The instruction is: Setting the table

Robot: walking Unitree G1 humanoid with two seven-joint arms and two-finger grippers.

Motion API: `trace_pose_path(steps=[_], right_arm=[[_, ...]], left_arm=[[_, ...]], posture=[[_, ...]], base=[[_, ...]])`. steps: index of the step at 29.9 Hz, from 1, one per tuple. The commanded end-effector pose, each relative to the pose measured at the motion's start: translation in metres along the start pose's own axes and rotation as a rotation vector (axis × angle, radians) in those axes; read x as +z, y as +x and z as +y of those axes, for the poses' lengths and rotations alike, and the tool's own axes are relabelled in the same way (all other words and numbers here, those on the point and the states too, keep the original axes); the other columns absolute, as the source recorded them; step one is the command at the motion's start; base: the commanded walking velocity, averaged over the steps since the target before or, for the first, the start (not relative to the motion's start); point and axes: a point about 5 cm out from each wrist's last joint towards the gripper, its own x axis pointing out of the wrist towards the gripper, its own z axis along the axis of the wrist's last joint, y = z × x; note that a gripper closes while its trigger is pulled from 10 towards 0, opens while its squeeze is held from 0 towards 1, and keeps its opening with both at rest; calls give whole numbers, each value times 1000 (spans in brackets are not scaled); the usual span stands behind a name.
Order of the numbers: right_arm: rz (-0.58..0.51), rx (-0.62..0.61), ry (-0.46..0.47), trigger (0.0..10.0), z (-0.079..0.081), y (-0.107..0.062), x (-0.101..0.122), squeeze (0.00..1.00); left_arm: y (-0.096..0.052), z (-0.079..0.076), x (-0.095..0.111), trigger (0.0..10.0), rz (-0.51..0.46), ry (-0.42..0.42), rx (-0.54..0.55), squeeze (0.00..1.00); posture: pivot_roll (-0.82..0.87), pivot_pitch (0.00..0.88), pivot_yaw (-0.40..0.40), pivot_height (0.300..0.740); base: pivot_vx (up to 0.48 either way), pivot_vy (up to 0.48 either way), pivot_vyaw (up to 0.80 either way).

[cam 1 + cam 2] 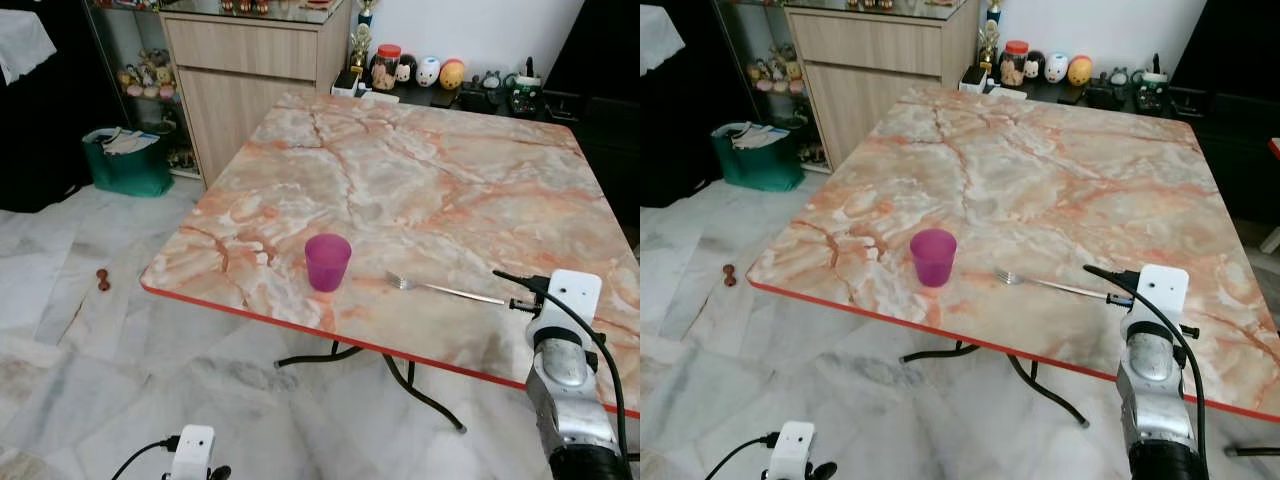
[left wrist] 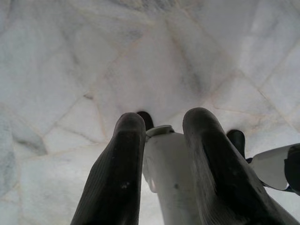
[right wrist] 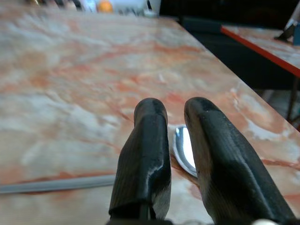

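A purple cup stands upright near the front edge of the marble table. A silver fork lies to its right, tines toward the cup. My right gripper hovers low over the table's front right part, just past the fork's handle end. It is open and empty near a spoon, whose bowl shows between the fingers on the tabletop. From the head, the white wrist mount hides the spoon. My left gripper hangs idle over the floor, fingers apart.
A wooden cabinet and a green bag stand beyond the table's far left. Figurines and jars line a low shelf behind it. A small brown object lies on the marble floor. A second red-edged table stands to the right.
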Motion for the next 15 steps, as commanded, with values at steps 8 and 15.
trace_pose_path(steps=[8,15], right_arm=[[-51,68,201,10000,-15,-12,3,0],[-78,120,209,10000,-1,-7,11,0]], left_arm=[[1,-3,2,10000,15,38,-13,0],[2,-3,5,10000,-2,58,-19,0]], posture=[[27,0,-34,740],[34,0,-39,740]], base=[[0,0,0],[0,0,0]])
